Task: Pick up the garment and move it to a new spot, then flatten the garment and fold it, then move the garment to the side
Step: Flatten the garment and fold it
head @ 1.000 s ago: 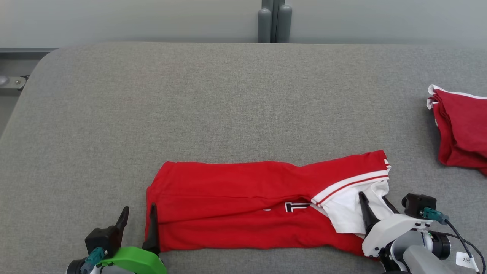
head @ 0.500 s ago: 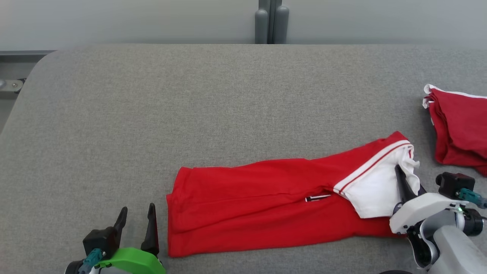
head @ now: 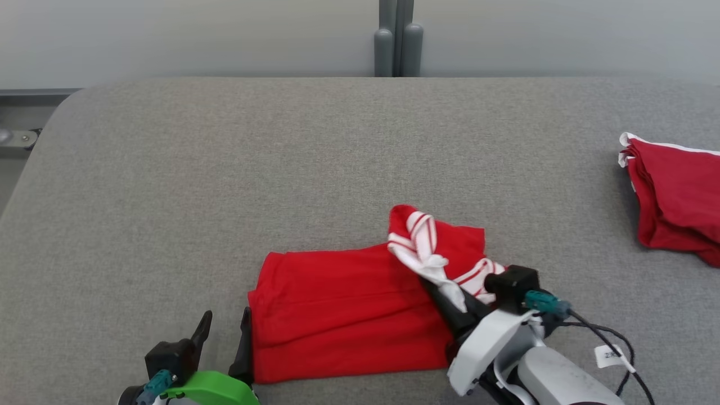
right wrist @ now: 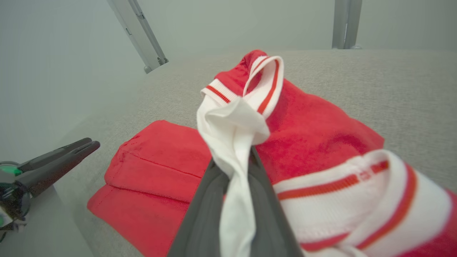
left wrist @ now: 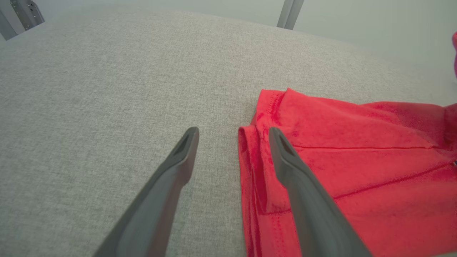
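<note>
– On the near middle of the grey worktop [head: 225, 169], what lies there?

– A red garment [head: 337, 315], folded into a long band. Its left end lies flat. Its right end, white with red stripes, is bunched and lifted over the red body.

– What lifts it?

– The right hand [head: 441, 295]. Its two dark fingers are pressed together on a twist of the white cloth, which stands up from between them in the right wrist view.

– And the left hand [head: 226, 320]?

– It is at the garment's left edge with its fingers spread and nothing between them. In the left wrist view one finger is over bare worktop and the other runs over the folded red hem. I cannot tell whether that one touches the cloth.

– Is anything else on the worktop?

– A second red pile [head: 675, 197] with a white edge, at the far right and well apart from the garment.
</note>
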